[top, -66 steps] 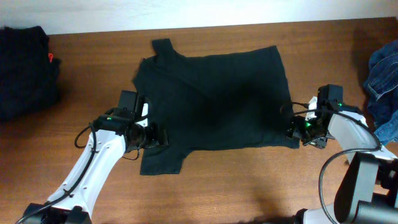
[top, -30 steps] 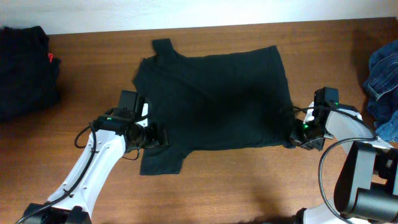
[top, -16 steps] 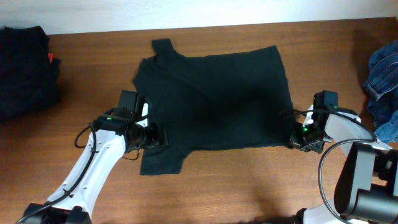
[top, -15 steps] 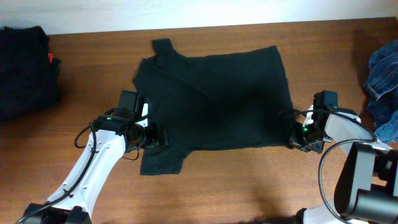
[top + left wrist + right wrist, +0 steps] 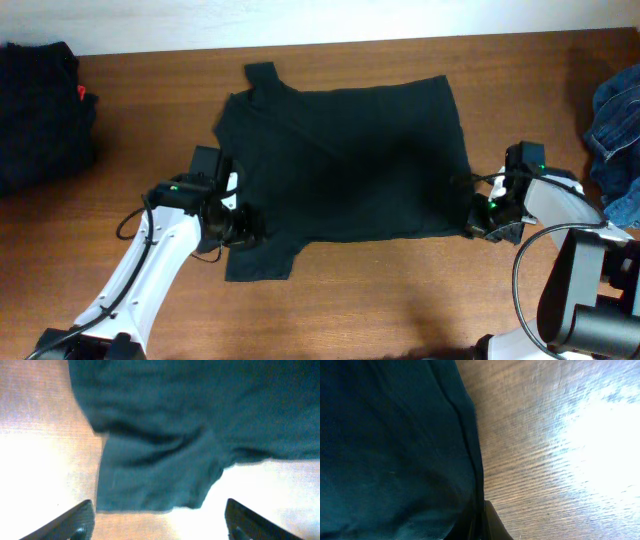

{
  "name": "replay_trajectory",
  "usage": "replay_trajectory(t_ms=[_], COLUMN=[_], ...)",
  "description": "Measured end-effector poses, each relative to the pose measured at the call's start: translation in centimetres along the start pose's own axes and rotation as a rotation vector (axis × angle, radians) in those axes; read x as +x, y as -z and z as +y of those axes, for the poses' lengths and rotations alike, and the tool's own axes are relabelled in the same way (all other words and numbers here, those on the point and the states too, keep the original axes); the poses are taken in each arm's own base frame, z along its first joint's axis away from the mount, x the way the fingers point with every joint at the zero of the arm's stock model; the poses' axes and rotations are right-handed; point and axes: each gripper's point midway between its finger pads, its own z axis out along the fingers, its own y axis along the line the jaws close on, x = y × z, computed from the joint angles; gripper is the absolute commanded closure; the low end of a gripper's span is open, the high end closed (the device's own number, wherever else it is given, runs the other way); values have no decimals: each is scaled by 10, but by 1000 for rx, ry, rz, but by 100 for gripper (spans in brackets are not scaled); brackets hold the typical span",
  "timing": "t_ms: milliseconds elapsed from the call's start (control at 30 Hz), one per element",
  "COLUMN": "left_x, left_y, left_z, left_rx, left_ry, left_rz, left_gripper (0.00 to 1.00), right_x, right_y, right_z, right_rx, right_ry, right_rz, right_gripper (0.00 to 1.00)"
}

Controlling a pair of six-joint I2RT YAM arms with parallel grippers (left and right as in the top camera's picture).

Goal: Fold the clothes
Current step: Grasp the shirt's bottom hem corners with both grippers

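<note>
A black T-shirt (image 5: 340,160) lay spread flat in the middle of the brown wooden worktop (image 5: 400,300), turned sideways. Its two short sleeves pointed toward the far and near edges on the left, and its bottom hem ran along the right. The left hand (image 5: 243,226) hovered open over the near-left part of the garment, by the near sleeve (image 5: 258,258). In the left wrist view its two dark fingers (image 5: 75,520) stood wide apart at the bottom corners, and the sleeve's loose, slightly rumpled edge lay on the wood ahead of them. Nothing was gripped between them. The right hand (image 5: 482,222) was at the near-right corner of the shirt, right on the hem. In the right wrist view the stitched hem (image 5: 470,450) ran down into the closed fingertips (image 5: 492,526) at the bottom of the picture, so that hand was pinched shut on the cloth's edge, with bare, brightly lit wood beside it to the right. A heap of dark cloth (image 5: 40,110) with a small red mark on it sat at the far-left corner, well apart from the shirt. A bunched blue denim garment (image 5: 615,125) lay at the right edge, near the right arm.
</note>
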Motion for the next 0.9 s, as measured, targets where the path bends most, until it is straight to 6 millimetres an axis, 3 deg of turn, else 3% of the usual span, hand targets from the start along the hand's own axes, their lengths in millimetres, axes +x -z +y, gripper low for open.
replay_trajectory(t_ms=[33, 200, 467, 600, 900], left_x=[5, 29, 23, 15, 37], left_y=[1, 4, -1, -17, -55], left_z=[1, 7, 13, 14, 29], left_rx=[-4, -31, -65, -63, -94], left_ry=[5, 23, 20, 16, 30], left_rz=[22, 119, 102, 76, 166], left_gripper=[8, 7, 9, 11, 11], right_x=[-2, -7, -10, -11, -11], right_y=[1, 3, 3, 3, 3], right_z=[1, 2, 2, 3, 3], right_rx=[-1, -4, -6, -7, -8], right_ry=[1, 3, 5, 6, 5], right_rz=[-5, -23, -33, -38, -40], right_gripper=[96, 96, 96, 96, 96])
